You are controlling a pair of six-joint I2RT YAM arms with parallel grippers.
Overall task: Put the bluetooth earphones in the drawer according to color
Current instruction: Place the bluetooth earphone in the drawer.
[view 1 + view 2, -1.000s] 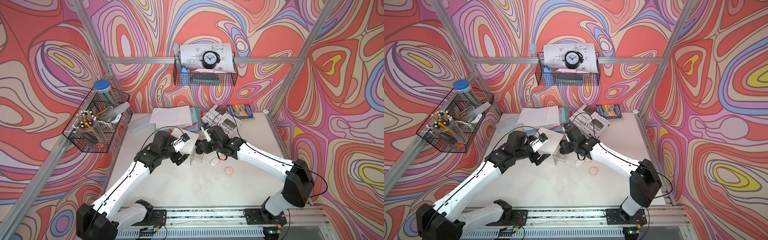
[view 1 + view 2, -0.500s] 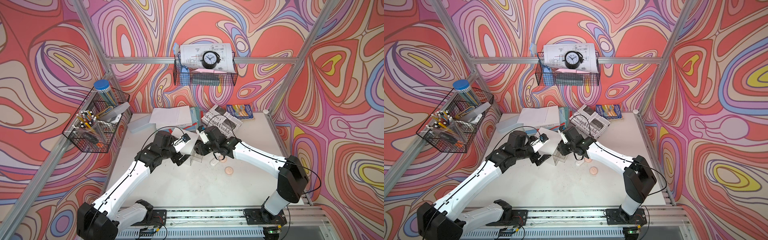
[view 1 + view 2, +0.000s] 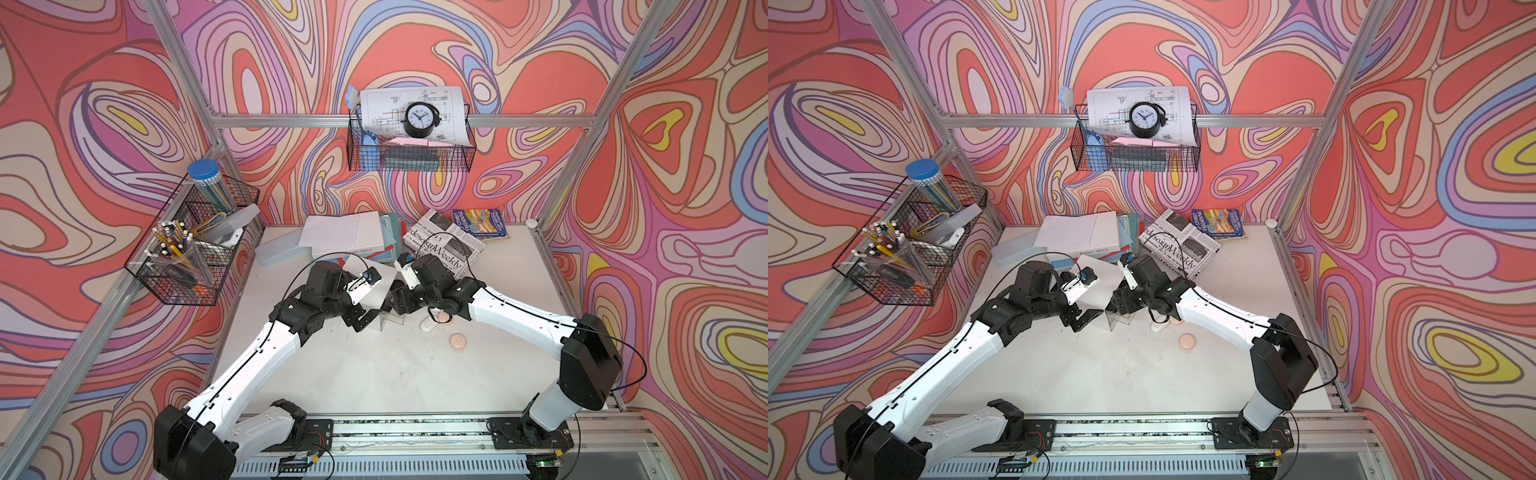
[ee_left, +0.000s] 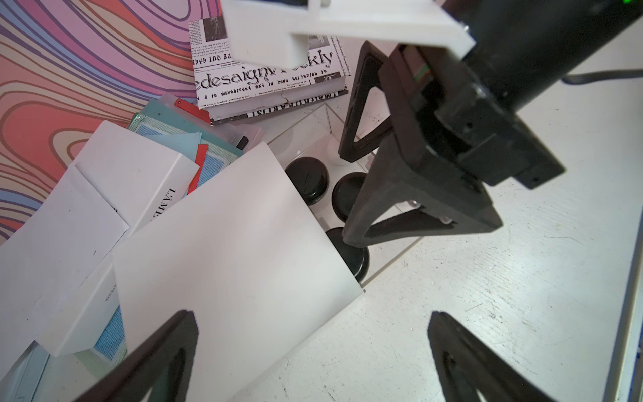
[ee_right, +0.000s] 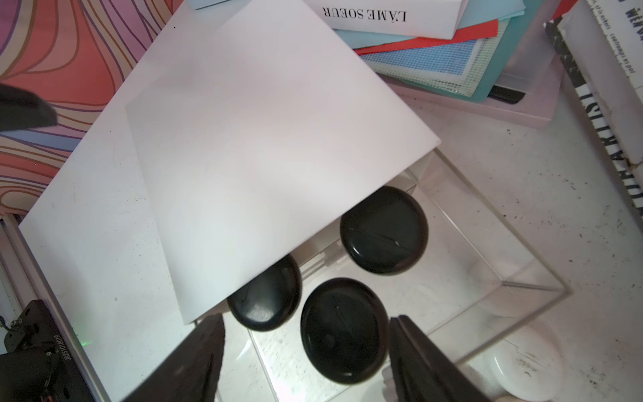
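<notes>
The white drawer cabinet (image 5: 243, 139) stands on the worktop (image 3: 374, 374), near its back, just in front of a pile of books and folders (image 3: 345, 232) and beside a folded newspaper (image 3: 449, 245). One clear drawer (image 5: 501, 221) of it is pulled out toward the front; which level it is I cannot tell. Inside this drawer lie three black earphone cases: one deeper in (image 5: 382, 231), one half hidden under the edge of the cabinet top (image 5: 264, 299), and one nearest to the drawer front (image 5: 342, 330).

The right gripper (image 5: 306, 322) hangs over the open drawer, pointing down into it. Its jaws are released. The front black case lies on the drawer floor between the two fingers, and it is not clamped; a gap shows on one side of it.

The left gripper (image 4: 311, 313) hovers beside the cabinet, at the corner of its top. Its jaws are spread wide and nothing is between them.

Outside the drawer, on the worktop close to the right arm, there are a white earphone case (image 3: 428, 325), a beige-pink earphone case (image 3: 458, 341) a little nearer to the front, and a second beige-pink case (image 3: 445, 318), partly covered by the arm. These three are near each other and apart from the cabinet.
</notes>
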